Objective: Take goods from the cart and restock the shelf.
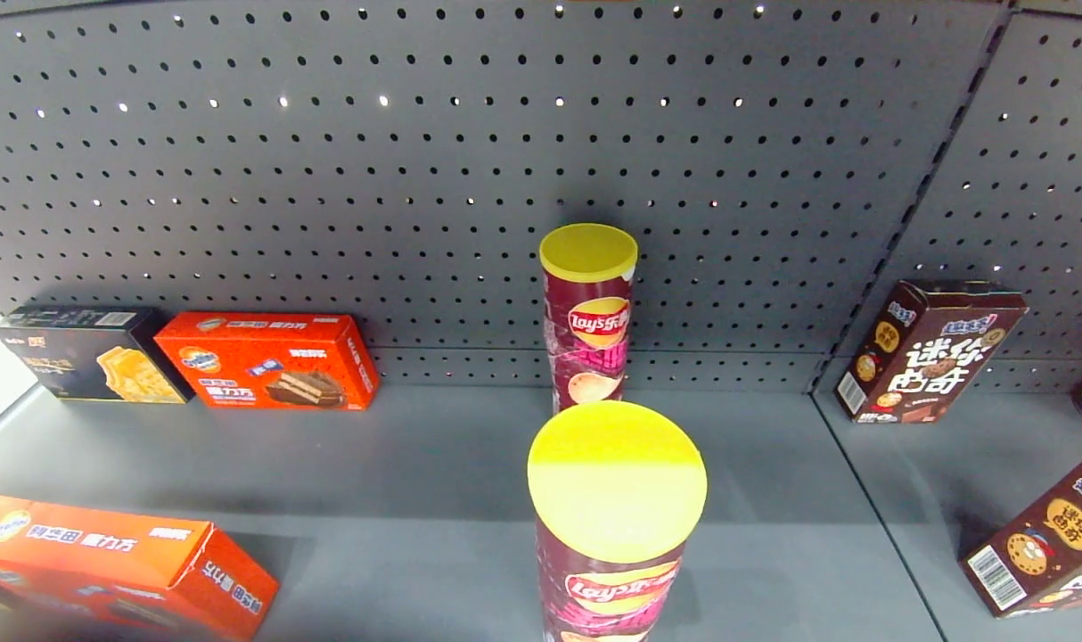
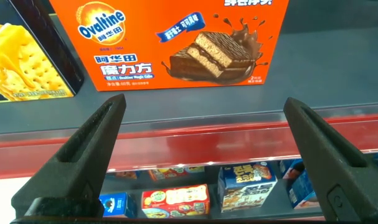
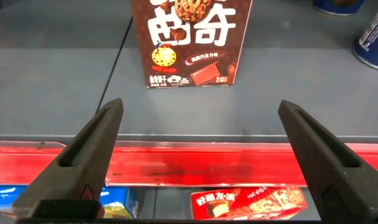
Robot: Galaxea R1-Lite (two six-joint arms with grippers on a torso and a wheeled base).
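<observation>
Left hand (image 2: 204,106) and right hand (image 3: 200,106) spread wide, empty, at lip of grey metal shelf (image 1: 398,473); maroon yellow-lidded chip tube (image 1: 617,526) stands mid-shelf before its twin (image 1: 588,321), so likely between placements, next needs a cart pickup.

The back panel (image 1: 416,178) is perforated sheet metal in matt grey paint. The shelf (image 1: 416,464) looks like the same painted metal, smooth with a faint sheen. The rear can (image 1: 587,339) and front can (image 1: 612,597) have a glossy printed wrap; the lid (image 1: 617,481) is smooth yellow plastic. The orange box (image 1: 269,357) and brown box (image 1: 929,352) are glossy printed cardboard. The red strip (image 2: 201,149) is shiny plastic. The left tool (image 2: 205,104) and right tool (image 3: 201,107) are matt black plastic, slightly grainy.
</observation>
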